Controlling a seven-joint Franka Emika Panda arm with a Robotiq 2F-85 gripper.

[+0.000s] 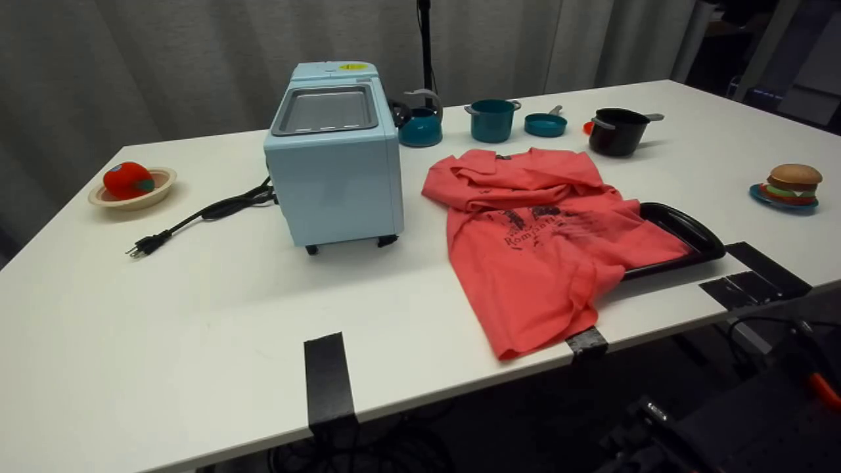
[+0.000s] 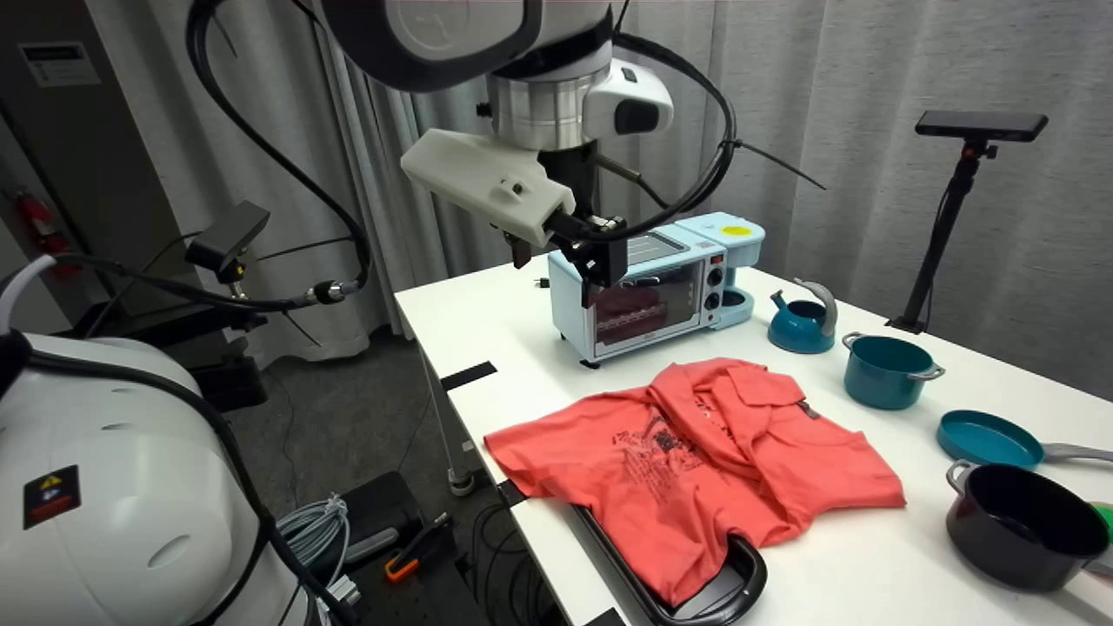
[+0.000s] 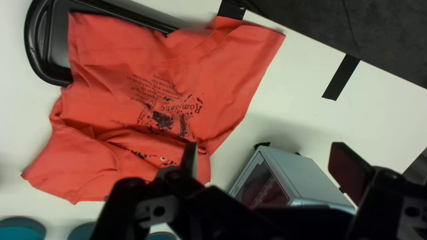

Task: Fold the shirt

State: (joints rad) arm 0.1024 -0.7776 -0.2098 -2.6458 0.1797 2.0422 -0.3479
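Note:
The coral-red shirt (image 1: 539, 246) lies wrinkled on the white table, its dark print facing up. It also shows in an exterior view (image 2: 687, 461) and in the wrist view (image 3: 166, 80). A bunched fold crosses its upper part, near the collar. Its lower part lies over a black tray (image 3: 31, 50), and one corner reaches the table's edge. My gripper (image 2: 556, 280) is open and empty, high above the table and apart from the shirt. In the wrist view its fingers (image 3: 265, 150) stand wide apart, one overlapping the shirt's edge in the picture. The gripper is out of frame in an exterior view.
A light-blue toaster oven (image 1: 338, 190) stands beside the shirt, below the gripper. A teal kettle (image 2: 802, 326), teal pot (image 2: 889, 369), teal pan (image 2: 991, 437) and black pot (image 2: 1026, 526) stand beyond the collar. A toy burger (image 1: 792, 185) and a bowl (image 1: 161, 190) sit farther off.

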